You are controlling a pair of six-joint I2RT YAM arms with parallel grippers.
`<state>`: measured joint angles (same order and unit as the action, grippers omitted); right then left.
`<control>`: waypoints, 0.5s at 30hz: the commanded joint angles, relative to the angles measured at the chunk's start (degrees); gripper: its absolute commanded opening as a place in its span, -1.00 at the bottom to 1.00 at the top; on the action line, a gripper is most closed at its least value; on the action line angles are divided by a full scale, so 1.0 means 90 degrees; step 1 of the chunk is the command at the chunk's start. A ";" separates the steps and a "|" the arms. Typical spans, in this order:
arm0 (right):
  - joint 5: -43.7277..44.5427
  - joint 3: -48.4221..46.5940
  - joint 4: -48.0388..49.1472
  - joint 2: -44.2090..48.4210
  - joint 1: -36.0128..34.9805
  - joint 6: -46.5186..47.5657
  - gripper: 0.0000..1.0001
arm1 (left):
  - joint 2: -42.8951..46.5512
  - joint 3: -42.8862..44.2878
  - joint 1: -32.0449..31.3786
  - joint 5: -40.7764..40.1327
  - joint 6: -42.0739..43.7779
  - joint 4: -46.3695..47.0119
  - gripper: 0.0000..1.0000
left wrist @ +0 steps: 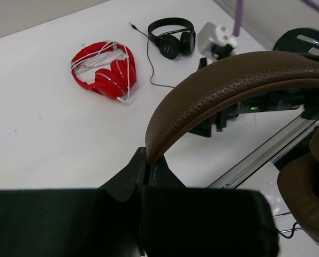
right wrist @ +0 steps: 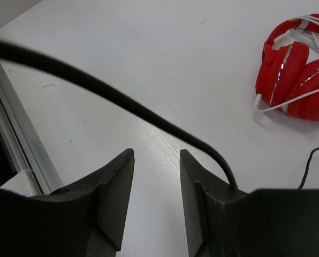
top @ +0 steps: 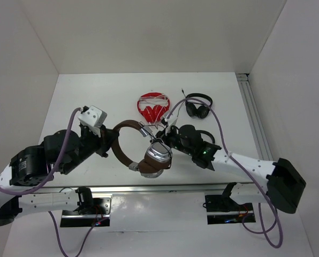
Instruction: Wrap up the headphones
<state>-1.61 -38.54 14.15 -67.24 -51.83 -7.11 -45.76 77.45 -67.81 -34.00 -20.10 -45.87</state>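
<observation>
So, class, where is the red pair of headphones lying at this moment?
In the top view the red headphones lie at the far middle of the table, just left of the small black pair and beyond the brown headphones.

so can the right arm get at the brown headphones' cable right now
Probably yes: the right gripper is open and the cable lies across one of its fingers, nothing between. The left gripper grips the headphones.

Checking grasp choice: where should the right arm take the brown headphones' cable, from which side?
Likely the cable just beyond the open right gripper; advance straight forward: it is thin, off the table and crosses the gap between the fingers.
</observation>
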 commanded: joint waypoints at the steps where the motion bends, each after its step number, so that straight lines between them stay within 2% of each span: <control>1: -0.0515 0.0035 0.1783 -0.0603 0.0289 -0.0127 -0.05 | 0.0045 0.0211 -0.0024 -0.0030 -0.0510 0.0672 -1.00; 9: -0.1412 0.0171 0.2909 -0.1747 0.0827 -0.0644 -0.09 | 0.0045 0.0837 -0.0024 -0.0753 -0.1145 0.0311 -1.00; 13: -0.1658 0.0571 0.3096 -0.1358 0.0673 -0.0645 0.04 | -0.0013 0.1257 -0.0024 -0.1251 -0.1632 -0.0186 -1.00; 15: -0.0821 0.0630 0.2697 -0.0872 0.0467 -0.0335 0.27 | -0.0072 0.1374 -0.0024 -0.1437 -0.1858 -0.0489 -1.00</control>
<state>-12.38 -33.45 34.61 -80.99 -45.43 -12.05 -46.78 86.35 -67.81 -42.13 -30.50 -51.03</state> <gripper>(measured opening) 0.609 0.059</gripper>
